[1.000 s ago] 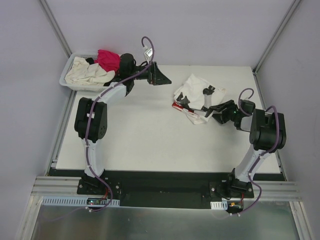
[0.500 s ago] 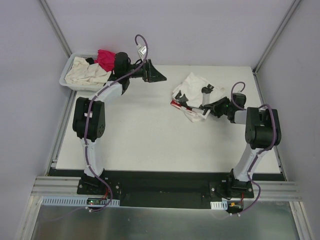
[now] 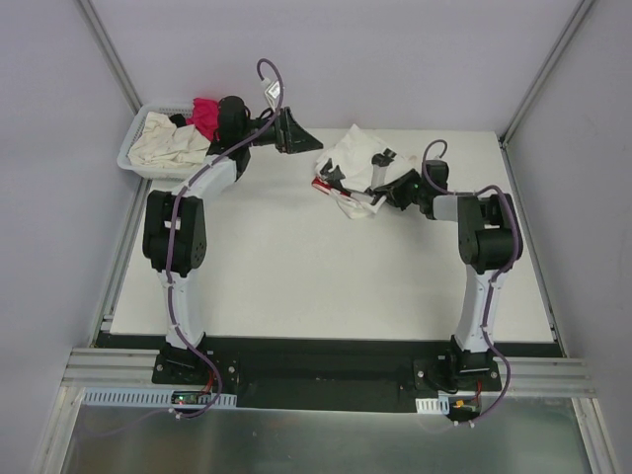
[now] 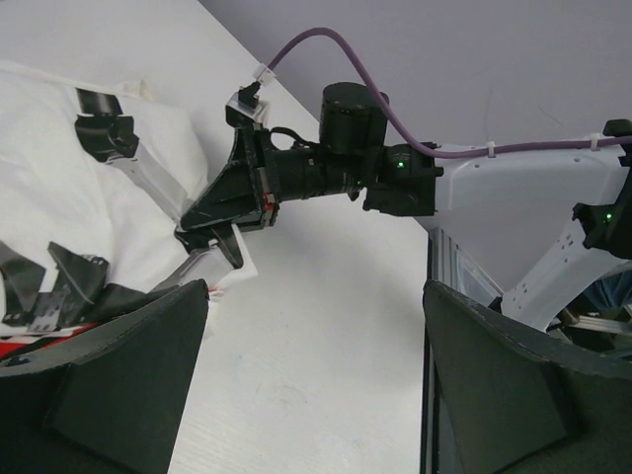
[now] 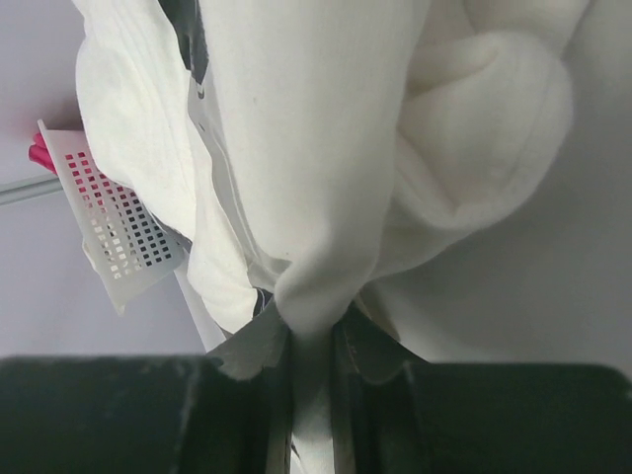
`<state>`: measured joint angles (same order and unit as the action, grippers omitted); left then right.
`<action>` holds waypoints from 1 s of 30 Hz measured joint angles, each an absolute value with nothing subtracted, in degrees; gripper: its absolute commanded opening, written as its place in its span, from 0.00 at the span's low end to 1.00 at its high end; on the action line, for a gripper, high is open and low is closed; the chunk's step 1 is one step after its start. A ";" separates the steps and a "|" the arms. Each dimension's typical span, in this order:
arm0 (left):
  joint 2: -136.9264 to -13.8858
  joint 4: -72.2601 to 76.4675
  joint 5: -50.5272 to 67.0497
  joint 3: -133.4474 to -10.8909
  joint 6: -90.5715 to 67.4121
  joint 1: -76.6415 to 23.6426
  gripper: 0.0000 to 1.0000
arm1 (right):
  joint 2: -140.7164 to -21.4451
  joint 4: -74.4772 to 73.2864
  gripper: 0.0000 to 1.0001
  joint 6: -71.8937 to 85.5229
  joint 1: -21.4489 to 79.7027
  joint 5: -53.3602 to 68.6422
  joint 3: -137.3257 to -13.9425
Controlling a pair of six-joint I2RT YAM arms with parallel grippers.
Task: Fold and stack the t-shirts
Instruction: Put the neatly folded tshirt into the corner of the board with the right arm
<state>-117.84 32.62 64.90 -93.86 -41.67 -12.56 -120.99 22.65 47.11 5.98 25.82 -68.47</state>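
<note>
white table (image 3: 296,276) between grey walls. right tool (image 5: 311,380) is clamped on a bunched fold of the white cloth t-shirt with red print (image 3: 352,161) just ahead of it, likely to drag it flat. left tool (image 3: 296,132), jaws apart, hovers near the shirt, seemingly ready for a corner.

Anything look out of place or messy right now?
Nothing spilled or damaged. The printed white shirt lies bunched up, not flat, a fold pinched in the right claw. The other shirts sit heaped in the basket.
</note>
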 measured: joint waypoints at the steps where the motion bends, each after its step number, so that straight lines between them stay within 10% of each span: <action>1: -118.13 32.80 65.04 -94.52 -42.04 -12.21 0.89 | -122.37 22.20 0.12 47.40 6.66 25.67 -70.52; 12: -118.89 34.94 66.46 -96.73 -45.15 -10.17 0.89 | -134.56 16.25 0.14 48.86 11.77 24.10 -91.22; 22: -118.89 36.21 67.22 -95.98 -46.11 -9.67 0.89 | -137.88 11.29 0.43 47.03 11.18 24.67 -98.08; 30: -118.72 38.85 67.24 -91.90 -47.16 -9.67 0.89 | -131.81 3.25 0.39 39.72 6.79 25.43 -96.18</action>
<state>-118.72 38.85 67.24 -91.90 -47.16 -9.67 -131.81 3.25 39.72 6.79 25.43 -96.18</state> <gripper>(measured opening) 0.888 0.432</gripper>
